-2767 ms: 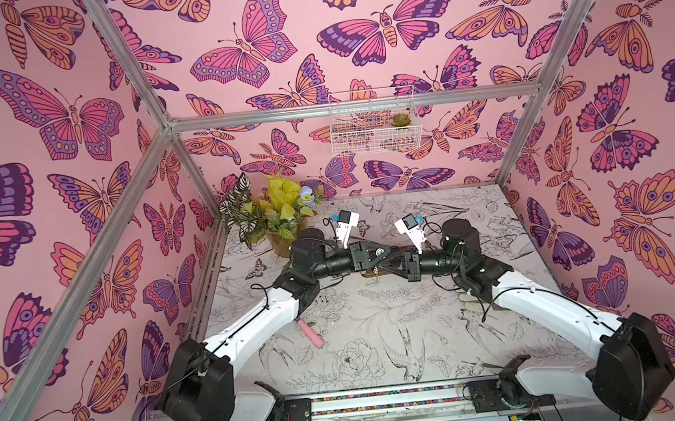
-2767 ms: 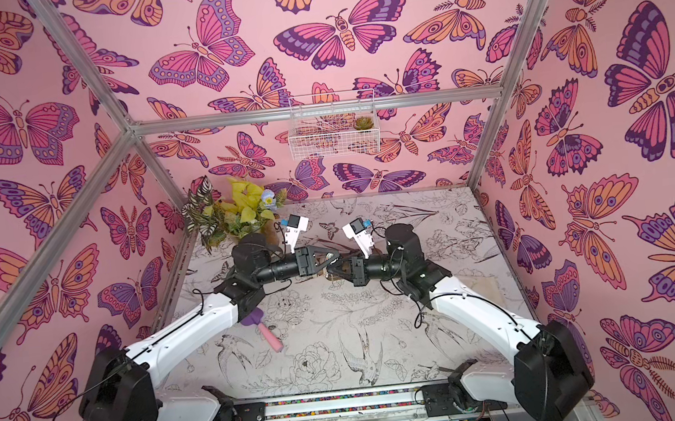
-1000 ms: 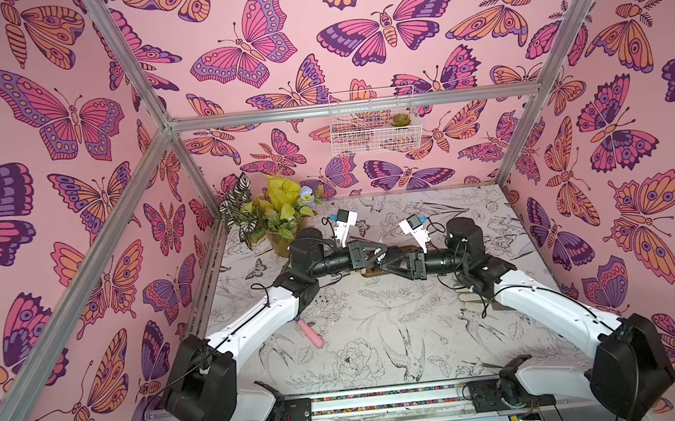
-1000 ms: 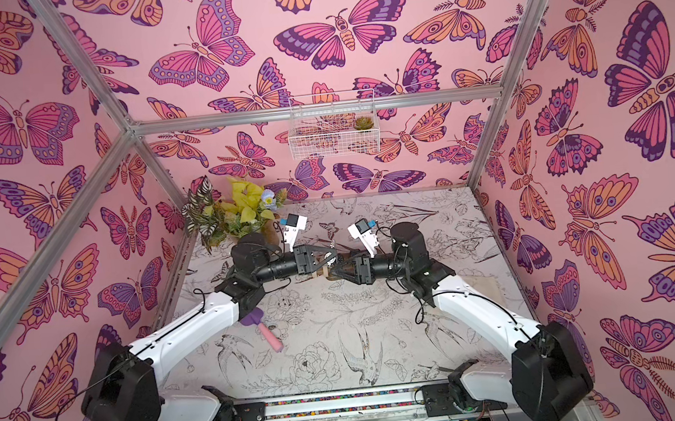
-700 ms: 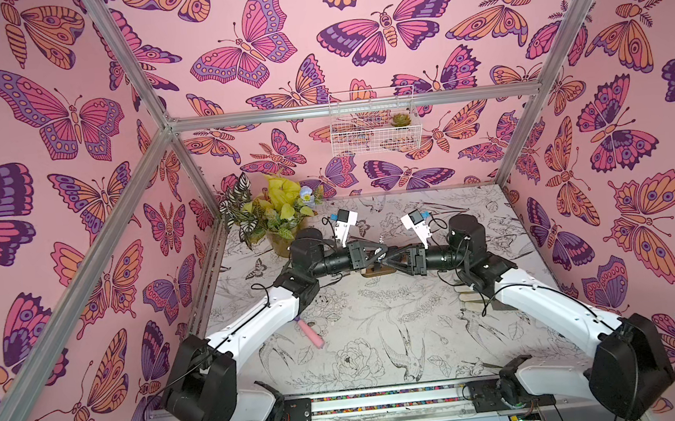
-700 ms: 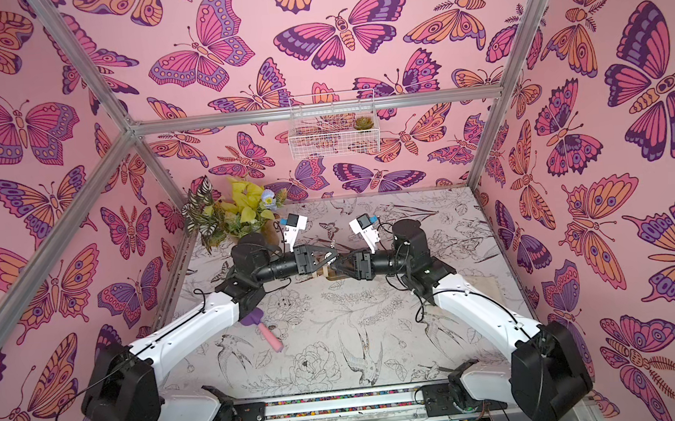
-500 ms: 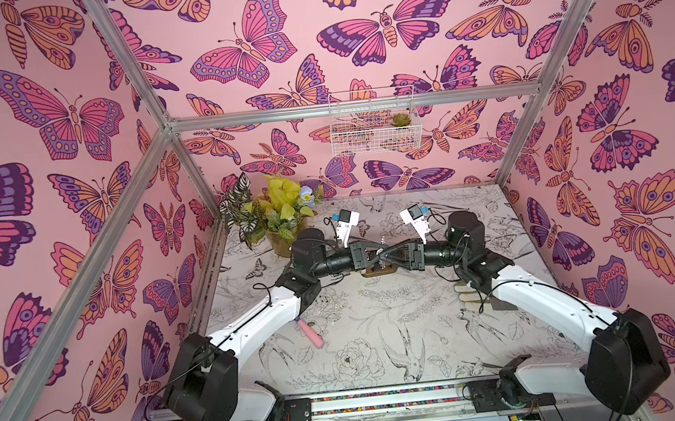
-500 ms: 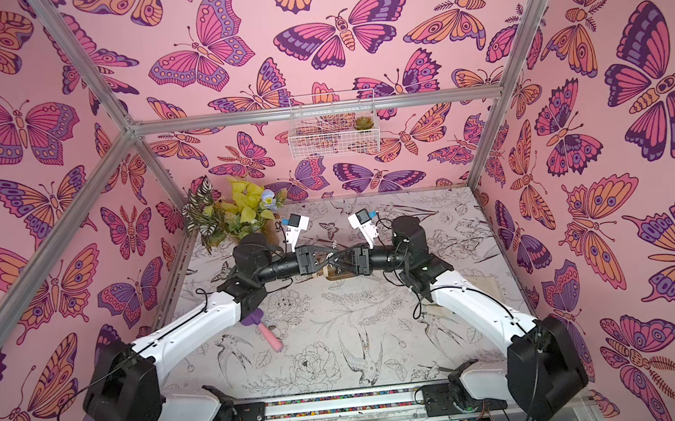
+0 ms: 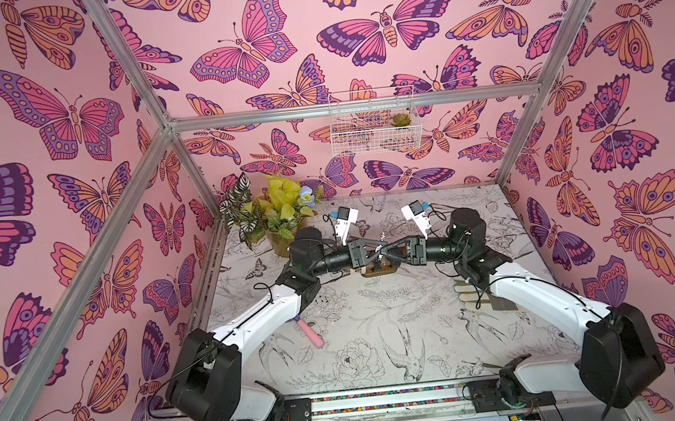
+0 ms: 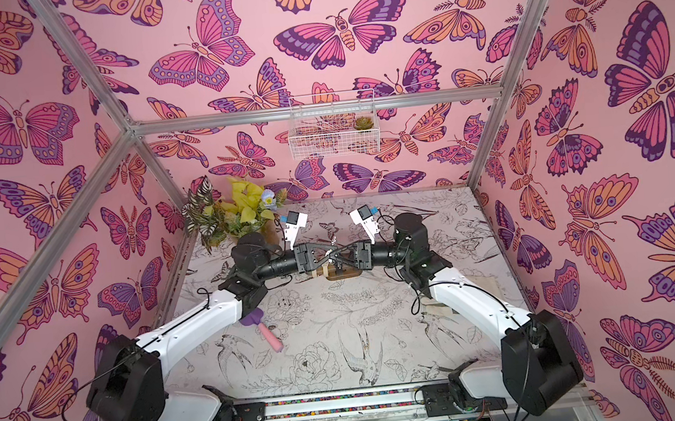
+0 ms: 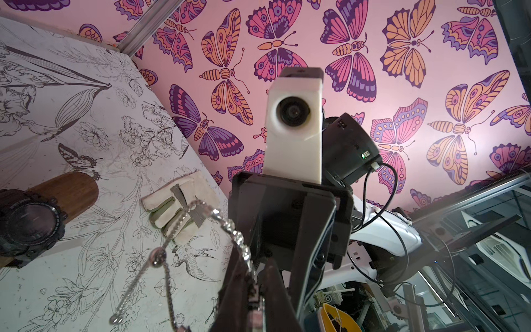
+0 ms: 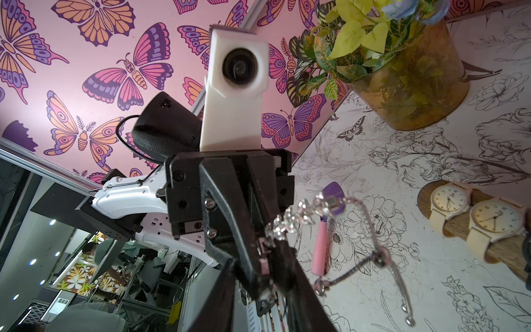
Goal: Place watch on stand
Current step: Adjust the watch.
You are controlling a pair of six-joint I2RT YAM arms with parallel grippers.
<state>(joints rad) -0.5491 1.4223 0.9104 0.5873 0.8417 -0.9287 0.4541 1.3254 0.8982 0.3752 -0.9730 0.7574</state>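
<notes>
Silver chain bracelet (image 12: 290,220) hangs near the wooden stand (image 11: 71,189) on the counter (image 9: 380,332). Left claw (image 9: 387,254) pinches it; whether right claw (image 9: 379,248) grips it cannot be told. Spreading the loop, then sliding it over the bar's end, looks wisest. Lettering on the watches (image 12: 449,201) is too small to read.

Stand (image 11: 71,189): brown wood, smooth, matt.
Blk watch (image 11: 28,224): matt, plastic/rubber-like.
Cream watches (image 12: 449,201): matt straps, glossy glass faces.
Bracelet (image 12: 290,221): shiny metal chain w/ sparkling clear stones.
Table (image 11: 71,273): matt printed sheet.
Spatula (image 12: 319,250): smooth matt, pink & purple, plastic-like.
</notes>
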